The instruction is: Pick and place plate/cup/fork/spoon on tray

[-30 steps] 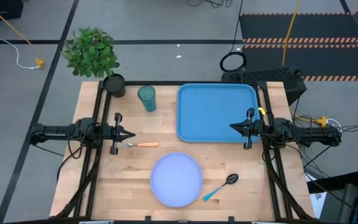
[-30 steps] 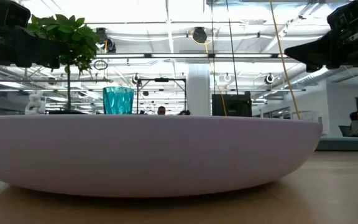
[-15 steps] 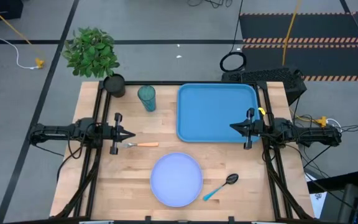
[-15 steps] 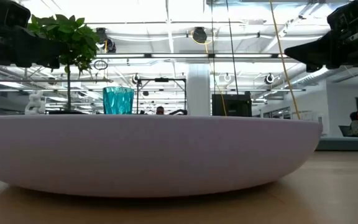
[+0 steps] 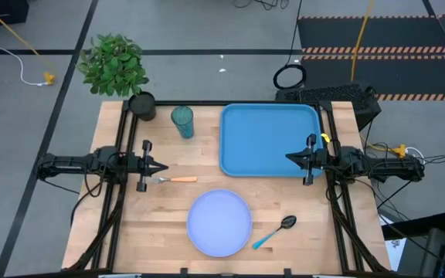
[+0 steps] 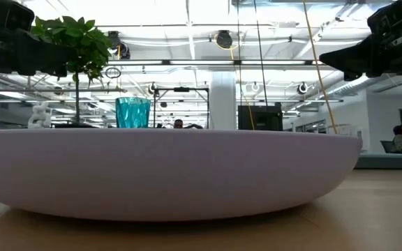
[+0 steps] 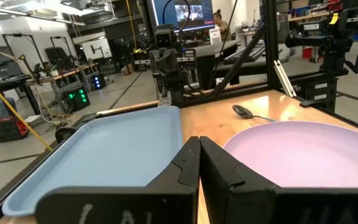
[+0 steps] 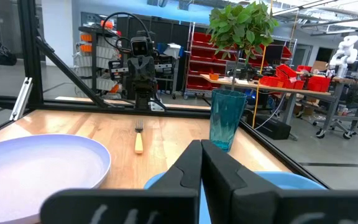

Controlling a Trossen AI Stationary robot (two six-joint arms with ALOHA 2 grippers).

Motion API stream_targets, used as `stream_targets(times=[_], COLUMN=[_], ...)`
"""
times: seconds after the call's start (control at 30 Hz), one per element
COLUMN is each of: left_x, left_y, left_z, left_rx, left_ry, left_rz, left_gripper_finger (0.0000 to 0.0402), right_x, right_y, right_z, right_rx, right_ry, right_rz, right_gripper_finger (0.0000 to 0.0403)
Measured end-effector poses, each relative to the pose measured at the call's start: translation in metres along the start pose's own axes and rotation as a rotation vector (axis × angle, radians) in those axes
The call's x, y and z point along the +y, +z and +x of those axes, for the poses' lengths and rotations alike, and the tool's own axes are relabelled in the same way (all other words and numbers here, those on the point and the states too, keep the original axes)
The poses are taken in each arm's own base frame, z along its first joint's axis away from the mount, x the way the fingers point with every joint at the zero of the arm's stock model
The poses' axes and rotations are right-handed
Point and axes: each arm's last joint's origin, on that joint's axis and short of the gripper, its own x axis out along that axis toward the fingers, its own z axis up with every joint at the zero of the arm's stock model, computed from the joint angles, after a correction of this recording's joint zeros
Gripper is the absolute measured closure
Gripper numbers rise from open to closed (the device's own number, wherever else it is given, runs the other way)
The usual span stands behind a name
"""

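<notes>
The lavender-blue plate (image 5: 219, 222) lies flat on the table near the front edge. The spoon (image 5: 273, 232) lies to its right and the orange-handled fork (image 5: 174, 180) to its far left. The teal cup (image 5: 182, 121) stands upright at the back, left of the blue tray (image 5: 269, 139). My left gripper (image 5: 165, 167) is shut and empty, hovering above the fork's tine end. My right gripper (image 5: 287, 157) is shut and empty over the tray's right part.
A potted green plant (image 5: 117, 66) in a black pot (image 5: 141, 106) stands at the table's far left corner. Black frame rails run along the table's left and right sides. Bare wood lies between the fork and the plate.
</notes>
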Motion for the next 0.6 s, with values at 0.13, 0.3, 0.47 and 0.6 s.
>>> stream_targets(times=[0.13, 0.3, 0.47, 0.6], left_x=[0.0000, 0.0000, 0.0000, 0.0002], left_y=[0.0000, 0.0000, 0.0000, 0.0008], left_z=[0.0000, 0.0000, 0.0000, 0.0000], left_rx=[0.000, 0.000, 0.000, -0.009], left_ry=[0.000, 0.000, 0.000, 0.002], left_rz=[0.000, 0.000, 0.000, 0.001], left_gripper_finger=[0.0396, 0.0396, 0.0396, 0.0396], right_x=[0.0000, 0.0000, 0.0000, 0.0000], right_y=[0.0000, 0.0000, 0.0000, 0.0000], right_z=[0.0000, 0.0000, 0.0000, 0.0000], right_rx=[0.000, 0.000, 0.000, 0.000], right_ry=[0.000, 0.000, 0.000, 0.000], right_rz=[0.000, 0.000, 0.000, 0.000], right_gripper_finger=[0.0403, 0.0403, 0.0403, 0.0403])
